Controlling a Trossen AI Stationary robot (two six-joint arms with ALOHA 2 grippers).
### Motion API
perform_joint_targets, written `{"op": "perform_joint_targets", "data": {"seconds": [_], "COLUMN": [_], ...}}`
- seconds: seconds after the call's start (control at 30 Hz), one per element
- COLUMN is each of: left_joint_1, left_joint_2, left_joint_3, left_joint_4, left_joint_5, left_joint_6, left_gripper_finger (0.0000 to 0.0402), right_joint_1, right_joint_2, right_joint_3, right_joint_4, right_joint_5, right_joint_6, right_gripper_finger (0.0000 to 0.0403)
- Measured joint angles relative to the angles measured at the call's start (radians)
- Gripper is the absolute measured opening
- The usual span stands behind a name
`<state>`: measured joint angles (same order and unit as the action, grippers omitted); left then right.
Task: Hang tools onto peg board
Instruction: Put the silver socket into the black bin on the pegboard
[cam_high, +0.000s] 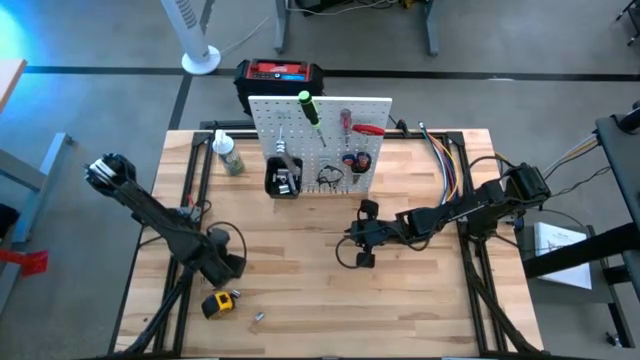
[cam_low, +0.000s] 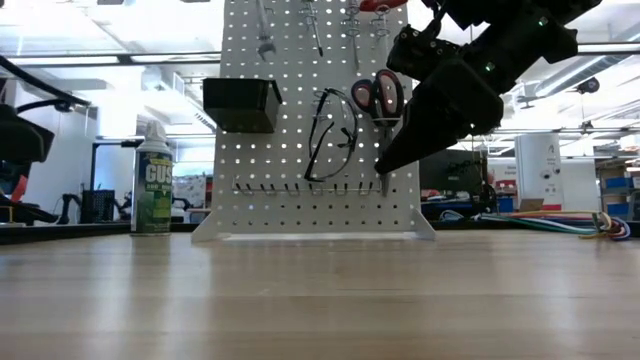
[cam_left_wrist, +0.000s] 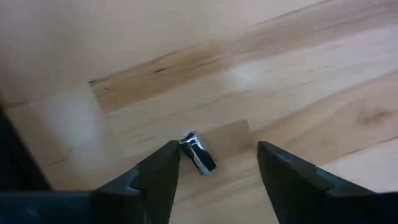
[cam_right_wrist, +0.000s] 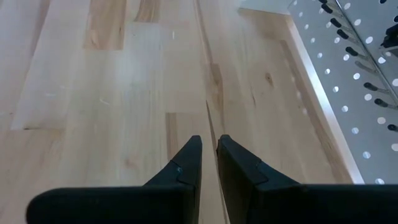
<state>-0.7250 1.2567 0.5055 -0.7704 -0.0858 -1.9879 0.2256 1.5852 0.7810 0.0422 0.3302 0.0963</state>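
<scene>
Wooden table (cam_high: 420, 320), peg board (cam_high: 300, 125) upright near the far edge, centre. On the board: green-handled screwdriver (cam_high: 309, 108) at top, red-handled screwdriver (cam_high: 346, 122), red-handled pliers (cam_low: 378, 97), black-framed glasses (cam_low: 332, 140), a silver wrench (cam_low: 264, 38), and a small black bin (cam_low: 241, 104) on its front. A green-labelled bottle (cam_low: 153, 182) stands just beside the board toward the left edge. A red-and-black box (cam_high: 279, 76) sits behind the board, off the table.

Left gripper (cam_left_wrist: 217, 165) low over the near-left part of the table, jaws apart. Between its fingers (cam_left_wrist: 158, 171) a small silver socket (cam_left_wrist: 199, 154) lies on the wood, close to one finger; not gripped. Contact cannot be told. Yellow tape measure (cam_high: 218, 303) lies near the near-left corner, with another socket just beside it toward the centre.

Right gripper (cam_right_wrist: 209, 163) hangs over the table's middle, in front of the board, fingers nearly together, holding nothing.
</scene>
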Motion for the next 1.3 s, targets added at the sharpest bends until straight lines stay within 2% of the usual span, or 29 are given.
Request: {"op": "perform_joint_targets", "data": {"seconds": [0.13, 0.3, 0.37, 0.47, 0.57, 0.6, 0.83, 0.93, 1.1, 1.2, 1.3], "left_joint_1": [0.0, -0.001, -0.001, -0.001, 0.002, 0.002, 0.113, 0.176, 0.24, 0.292, 0.361], "left_joint_2": [0.0, 0.001, 0.001, 0.004, 0.009, 0.005, -0.002, -0.023, -0.071, -0.099, -0.107], "left_joint_3": [-0.014, -0.015, -0.014, 0.005, 0.069, 0.099, 0.297, 0.395, 0.592, 0.699, 0.779], "left_joint_4": [0.001, -0.009, -0.013, -0.025, -0.088, -0.118, -0.415, -0.437, -0.441, -0.441, -0.442], "left_joint_5": [0.002, -0.012, -0.017, -0.033, -0.152, -0.197, -0.288, -0.391, -0.689, -0.769, -0.792], "left_joint_6": [-0.004, 0.006, 0.016, 0.036, 0.064, 0.086, 0.268, 0.436, 0.723, 0.879, 1.053], "left_gripper_finger": [0.0159, 0.0042, 0.0019, 0.0027, 0.0025, 0.0022, 0.0017, 0.0017, 0.0018, 0.0021, 0.0021], "right_joint_1": [0.0, 0.0, 0.0, 0.0, 0.0, 0.0, 0.0, 0.0, -0.001, -0.006, -0.016], "right_joint_2": [0.0, 0.0, 0.0, 0.0, 0.0, 0.0, 0.0, 0.0, 0.0, 0.0, 0.0], "right_joint_3": [0.0, 0.0, 0.0, 0.0, 0.0, 0.0, 0.0, 0.0, 0.0, 0.0, 0.0], "right_joint_4": [0.0, 0.0, 0.0, 0.0, 0.0, 0.0, 0.027, 0.027, 0.028, 0.031, 0.048], "right_joint_5": [0.0, 0.0, 0.0, 0.0, 0.001, 0.001, 0.001, 0.001, 0.001, 0.0, 0.0], "right_joint_6": [0.0, 0.0, 0.0, 0.0, -0.001, -0.001, -0.027, -0.029, -0.059, -0.074, -0.094], "right_gripper_finger": [0.0037, 0.0037, 0.0037, 0.0037, 0.0037, 0.0037, 0.0037, 0.0037, 0.0037, 0.0037, 0.0037]}}
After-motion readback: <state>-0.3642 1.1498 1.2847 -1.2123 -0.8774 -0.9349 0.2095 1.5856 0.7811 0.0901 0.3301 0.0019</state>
